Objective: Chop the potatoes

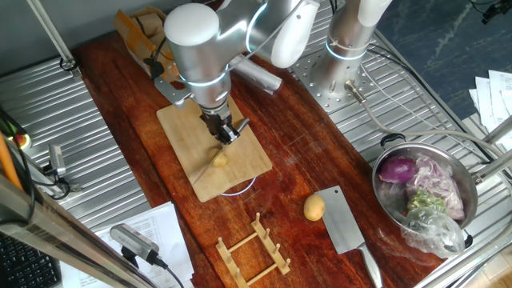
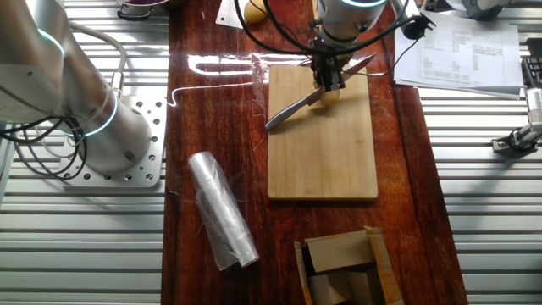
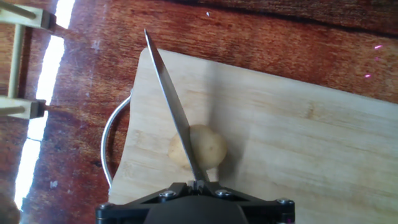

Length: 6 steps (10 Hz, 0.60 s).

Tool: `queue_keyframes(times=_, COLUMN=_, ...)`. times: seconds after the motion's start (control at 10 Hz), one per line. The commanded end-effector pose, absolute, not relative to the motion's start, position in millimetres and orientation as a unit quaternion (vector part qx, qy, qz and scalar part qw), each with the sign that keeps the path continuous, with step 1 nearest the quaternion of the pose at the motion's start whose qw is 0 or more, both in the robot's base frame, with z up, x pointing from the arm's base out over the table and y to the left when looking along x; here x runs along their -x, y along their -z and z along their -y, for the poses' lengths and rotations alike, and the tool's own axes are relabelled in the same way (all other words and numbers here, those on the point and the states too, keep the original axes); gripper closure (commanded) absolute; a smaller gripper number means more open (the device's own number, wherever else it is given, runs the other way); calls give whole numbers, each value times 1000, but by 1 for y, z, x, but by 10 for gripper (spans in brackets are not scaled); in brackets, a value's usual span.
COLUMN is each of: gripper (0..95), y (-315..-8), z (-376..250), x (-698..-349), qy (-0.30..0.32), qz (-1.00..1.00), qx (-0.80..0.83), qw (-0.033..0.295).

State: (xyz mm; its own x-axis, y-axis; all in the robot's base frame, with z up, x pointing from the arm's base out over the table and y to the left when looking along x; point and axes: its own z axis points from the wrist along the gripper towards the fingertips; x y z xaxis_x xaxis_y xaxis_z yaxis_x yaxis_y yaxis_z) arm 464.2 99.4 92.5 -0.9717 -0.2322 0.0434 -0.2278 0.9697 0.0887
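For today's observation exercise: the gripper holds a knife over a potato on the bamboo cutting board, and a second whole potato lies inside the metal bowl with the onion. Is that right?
Not quite. The second potato lies on the wooden table beside the cleaver, not in the metal bowl; one fixed view shows it. The rest holds: the gripper holds the knife over the potato on the cutting board.

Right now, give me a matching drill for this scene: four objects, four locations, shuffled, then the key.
Things:
1. potato under the knife
2. second potato
3. purple onion
4. cleaver

Places:
A. in the metal bowl
B. flat on the dark wooden table, blade beside the loose potato
C. on the cutting board
D. on the table, off the board, left of the cleaver in the view that shows the bowl

Pairs: 1-C, 2-D, 3-A, 4-B
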Motion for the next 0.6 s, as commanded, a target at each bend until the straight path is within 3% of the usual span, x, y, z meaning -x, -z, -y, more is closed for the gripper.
queue_keyframes(times=0.1, gripper=950, y=-98, z=-109, x=-474, qy=43, qz=993, qx=-98, qw=40)
queue_keyframes(times=0.6, gripper=950, y=-96, z=-111, x=-476, qy=41, qz=994, qx=-97, qw=40)
